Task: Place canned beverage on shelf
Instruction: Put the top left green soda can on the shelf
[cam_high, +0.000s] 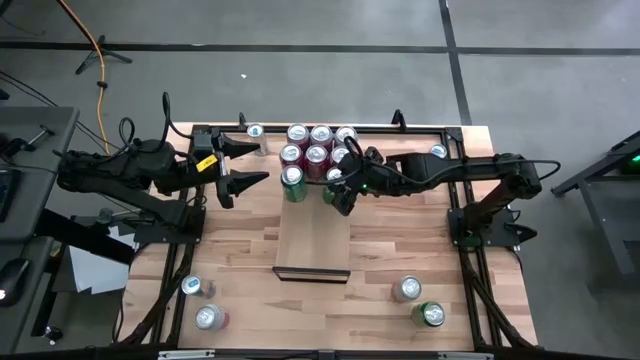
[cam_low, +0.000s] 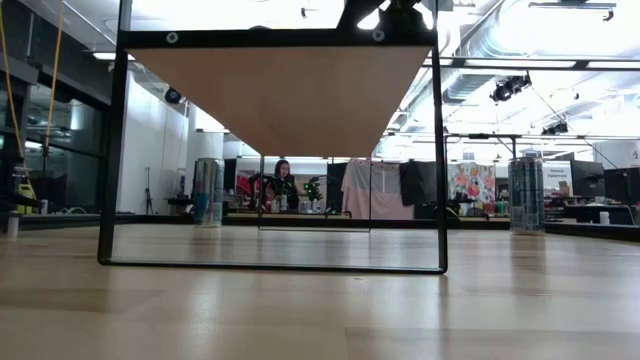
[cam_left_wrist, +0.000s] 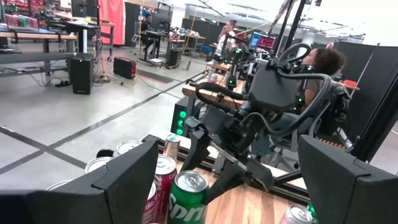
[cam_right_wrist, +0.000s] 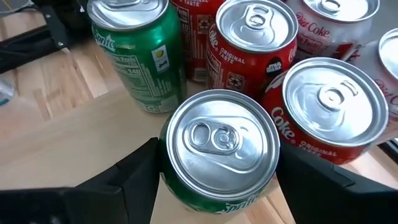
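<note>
1. Green aluminium sits between the fingers of my right pincer (cam_right_wrist: 214, 177): a green can (cam_right_wrist: 217, 155) with its silver top facing my wrist camera. A finger stands on each side of it, so I judge it gripped; it appears upright, and gripping it by the sides leaves its base clear to stand on.
2. I hold it over the shelf (cam_high: 312, 240), at the far end of that pale board, just beside the cluster of red cans (cam_high: 318, 145) and a second green can (cam_high: 293, 182) already standing there.
3. The spot fits: it continues the row rather than crowding it.
4. My left pincer (cam_high: 238, 165) waits released, off the shelf's far-left corner, clear of my path.
</note>
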